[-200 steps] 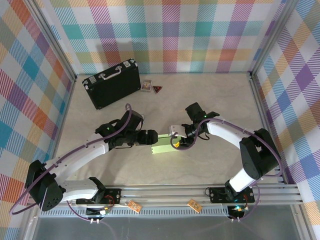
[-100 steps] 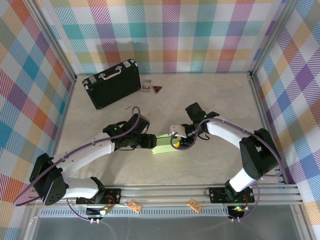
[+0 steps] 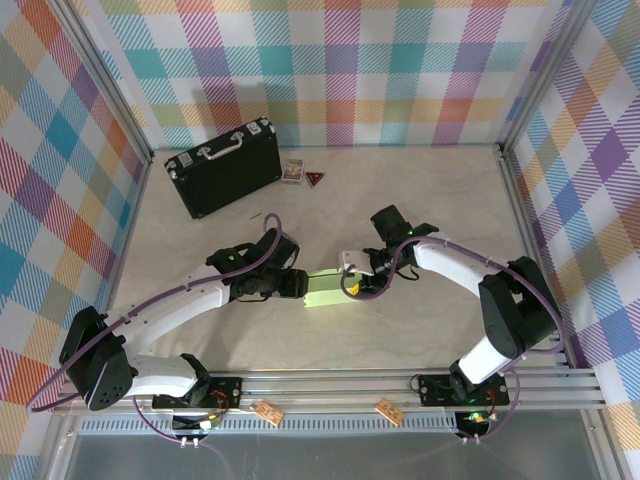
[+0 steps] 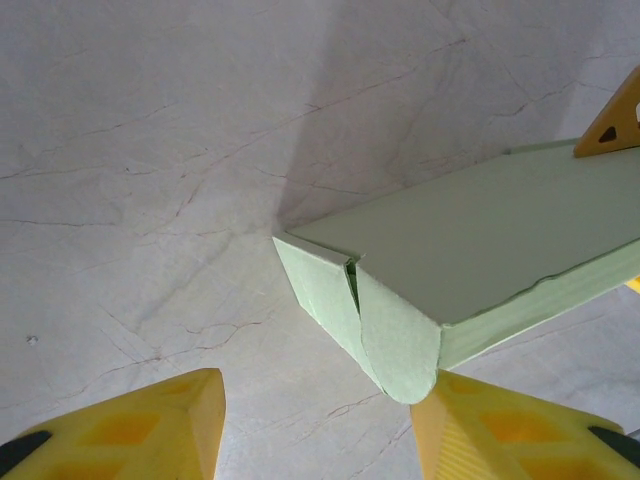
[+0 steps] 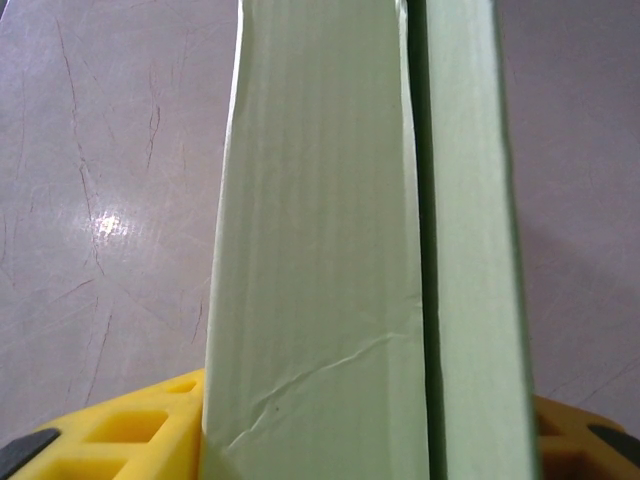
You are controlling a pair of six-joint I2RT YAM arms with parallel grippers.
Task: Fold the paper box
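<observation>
Mid-bench, the box runs left to right along its long axis, one end toward each arm. Your right tool is clamped on the right end. In its wrist view the card passes straight between the yellow fingers, which sit against both sides. Your left tool stands at the opposite end, jaws apart and holding nothing. From its wrist view the box end lies ahead and off-centre. The rounded end flap sits just beside the right-hand finger, while the other finger is well apart from the card, over bare bench. I judge that end falls to the left arm, and you should centre the tool on the box before squeezing.
</observation>
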